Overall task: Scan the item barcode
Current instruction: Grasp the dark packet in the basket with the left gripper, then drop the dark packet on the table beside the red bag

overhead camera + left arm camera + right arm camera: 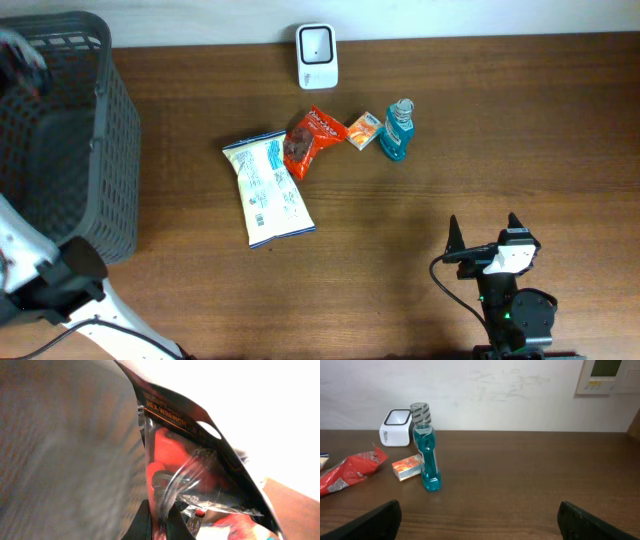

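Far left, left arm: left gripper (157, 527) closed on the lower end of a hex wrench blister pack (190, 460). The pack has a black card printed "HEX WRENCH", a hang hole and a red item under clear plastic. It is tilted and fills the left wrist view; a blurred grey surface lies to its left. The pack cannot be made out from overhead.

Left side: grey plastic basket (60, 130), with lattice walls, on the wooden table (520, 120).

Far centre, at the table's edge: white barcode scanner (317, 56), upright.

Centre, near the scanner:
- White and blue snack bag (268, 188), lying flat.
- Red snack bag (312, 140), touching the white bag's far right corner.
- Small orange box (363, 131), just right of the red bag.
- Blue mouthwash bottle (399, 131), upright, just beside the box.

Near right: right gripper (483, 230), jaws wide apart, holding nothing, well apart from the items.
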`<control>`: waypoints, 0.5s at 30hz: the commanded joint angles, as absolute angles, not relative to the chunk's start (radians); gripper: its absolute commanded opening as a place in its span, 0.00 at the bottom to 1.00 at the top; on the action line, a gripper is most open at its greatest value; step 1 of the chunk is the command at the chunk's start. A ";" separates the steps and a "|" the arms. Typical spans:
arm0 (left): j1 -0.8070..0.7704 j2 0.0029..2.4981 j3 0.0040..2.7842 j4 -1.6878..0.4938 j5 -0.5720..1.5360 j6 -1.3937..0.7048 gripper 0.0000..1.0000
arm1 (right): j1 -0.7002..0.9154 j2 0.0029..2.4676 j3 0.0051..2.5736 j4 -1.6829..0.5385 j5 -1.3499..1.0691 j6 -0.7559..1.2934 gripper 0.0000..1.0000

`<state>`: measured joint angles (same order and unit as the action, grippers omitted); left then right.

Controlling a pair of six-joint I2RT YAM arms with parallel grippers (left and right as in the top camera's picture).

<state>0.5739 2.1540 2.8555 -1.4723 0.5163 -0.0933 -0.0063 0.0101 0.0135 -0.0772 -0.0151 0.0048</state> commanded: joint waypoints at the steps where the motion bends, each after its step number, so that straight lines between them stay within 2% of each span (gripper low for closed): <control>1: 0.462 2.131 3.146 -1.491 0.667 -0.145 0.00 | 0.000 0.004 0.006 -0.080 -0.006 0.015 0.99; 4: 0.275 2.069 3.128 -1.534 0.597 -0.144 0.00 | 0.000 0.004 0.006 -0.080 -0.007 0.015 0.98; 9: -0.033 2.119 3.035 -1.688 0.333 -0.135 0.00 | 0.000 0.004 0.006 -0.080 -0.006 0.015 0.99; 15: -0.293 2.192 2.606 -1.629 0.201 -0.126 0.00 | 0.000 0.004 0.006 -0.080 -0.007 0.015 0.98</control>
<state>-0.2031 2.1376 2.7834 -1.6520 0.3267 -0.1352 -0.0063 0.0101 0.0135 -0.0772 -0.0151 0.0044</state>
